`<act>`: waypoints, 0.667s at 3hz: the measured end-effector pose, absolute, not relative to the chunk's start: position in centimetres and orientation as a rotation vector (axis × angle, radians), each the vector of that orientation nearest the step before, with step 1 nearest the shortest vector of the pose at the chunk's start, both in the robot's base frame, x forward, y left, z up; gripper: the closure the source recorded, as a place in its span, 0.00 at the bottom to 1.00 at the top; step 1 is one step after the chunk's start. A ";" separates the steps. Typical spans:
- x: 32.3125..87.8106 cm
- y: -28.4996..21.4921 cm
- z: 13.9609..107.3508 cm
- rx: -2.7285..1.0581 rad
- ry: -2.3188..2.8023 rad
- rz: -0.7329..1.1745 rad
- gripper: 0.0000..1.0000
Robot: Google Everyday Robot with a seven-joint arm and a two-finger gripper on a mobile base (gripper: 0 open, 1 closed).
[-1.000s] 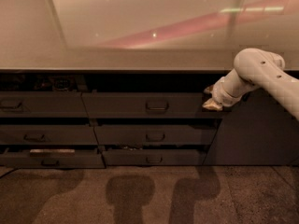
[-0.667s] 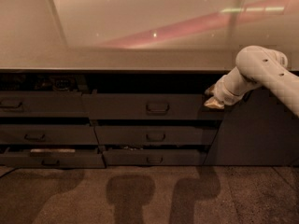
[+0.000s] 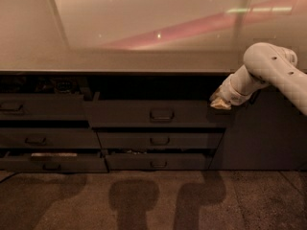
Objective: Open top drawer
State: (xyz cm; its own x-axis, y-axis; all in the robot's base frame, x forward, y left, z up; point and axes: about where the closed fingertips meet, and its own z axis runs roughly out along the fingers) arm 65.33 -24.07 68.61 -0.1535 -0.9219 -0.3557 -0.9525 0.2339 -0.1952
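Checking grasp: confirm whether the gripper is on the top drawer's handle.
No: the gripper is at the top drawer's right end, away from the handle.

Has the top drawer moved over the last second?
Yes: the top drawer slid further out from the countertop edge, toward the camera; the gripper is at its upper right corner.

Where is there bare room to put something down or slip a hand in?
The countertop looks bare all along above the drawers. The dark gap behind the front of the top drawer is open left of the gripper, which sits at its right end. The upper left drawer holds clutter.
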 end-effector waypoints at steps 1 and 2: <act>65.3 -24.1 69.2 -1.723 2.116 0.104 1.00; 64.2 -24.9 71.9 -1.701 2.076 0.000 1.00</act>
